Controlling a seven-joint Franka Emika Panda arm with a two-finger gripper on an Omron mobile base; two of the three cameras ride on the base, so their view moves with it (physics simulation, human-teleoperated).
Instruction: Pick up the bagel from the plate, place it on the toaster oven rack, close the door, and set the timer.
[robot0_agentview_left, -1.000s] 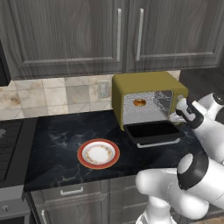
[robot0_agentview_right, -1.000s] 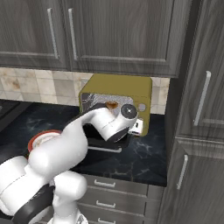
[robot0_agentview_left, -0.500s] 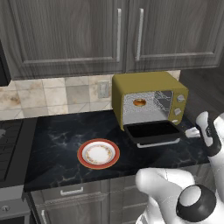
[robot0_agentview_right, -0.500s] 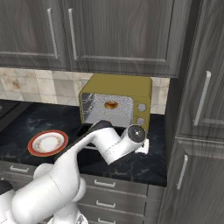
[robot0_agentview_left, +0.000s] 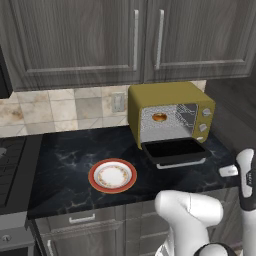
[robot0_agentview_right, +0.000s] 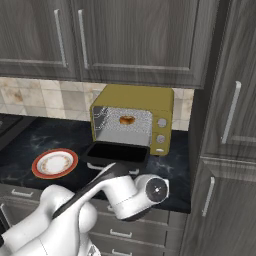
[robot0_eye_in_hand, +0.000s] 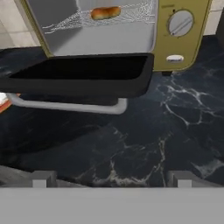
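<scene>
The gripper (robot0_eye_in_hand: 111, 178) hangs low over the dark counter (robot0_eye_in_hand: 175, 127), jaws spread wide and holding nothing. Just ahead of it the door (robot0_eye_in_hand: 78, 78) lies folded down flat, its silver handle (robot0_eye_in_hand: 65, 105) running crosswise along the near edge, the long axis square to the gripper's line of sight. The handle sits ahead and above the fingertips, offset to one side, so closing probably means coming up under that bar. Beyond, the bagel (robot0_eye_in_hand: 105, 12) rests on the rack (robot0_eye_in_hand: 131, 15) inside the oven (robot0_agentview_right: 135, 95). The plate (robot0_agentview_left: 112, 176) stands bare, well apart. The timer knob (robot0_eye_in_hand: 180, 22) waits beside the cavity.
</scene>
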